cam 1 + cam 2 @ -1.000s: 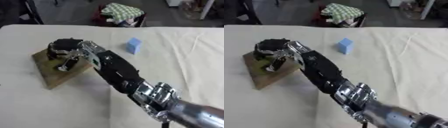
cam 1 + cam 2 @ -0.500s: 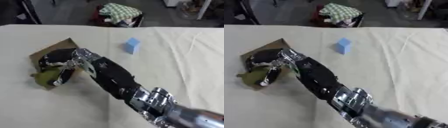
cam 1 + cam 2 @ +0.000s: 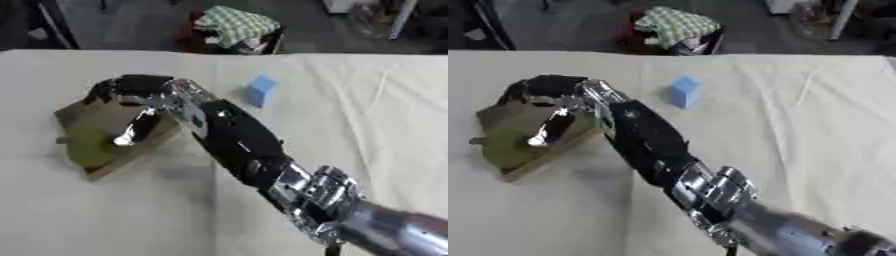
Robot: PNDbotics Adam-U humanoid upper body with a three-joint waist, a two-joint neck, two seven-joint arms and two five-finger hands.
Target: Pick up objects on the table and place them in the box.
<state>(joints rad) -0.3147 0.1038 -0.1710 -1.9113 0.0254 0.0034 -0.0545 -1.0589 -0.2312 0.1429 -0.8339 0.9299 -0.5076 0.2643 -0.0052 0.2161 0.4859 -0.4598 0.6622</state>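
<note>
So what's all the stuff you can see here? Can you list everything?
Box: one, brown cardboard, on the left side of the table, open on top.
Green thing: one, olive green, lying inside the box at its near end; too unclear to name.
Block: one, light blue, standing on the table to the right of the box and farther back, apart from it.
Table: one, covered in a cream cloth, filling most of the view.
Checked cloth: one, green and white, piled on something dark beyond the table's far edge.
Right hand: one, black and silver, reaching over the box with fingers curled downward.
</note>
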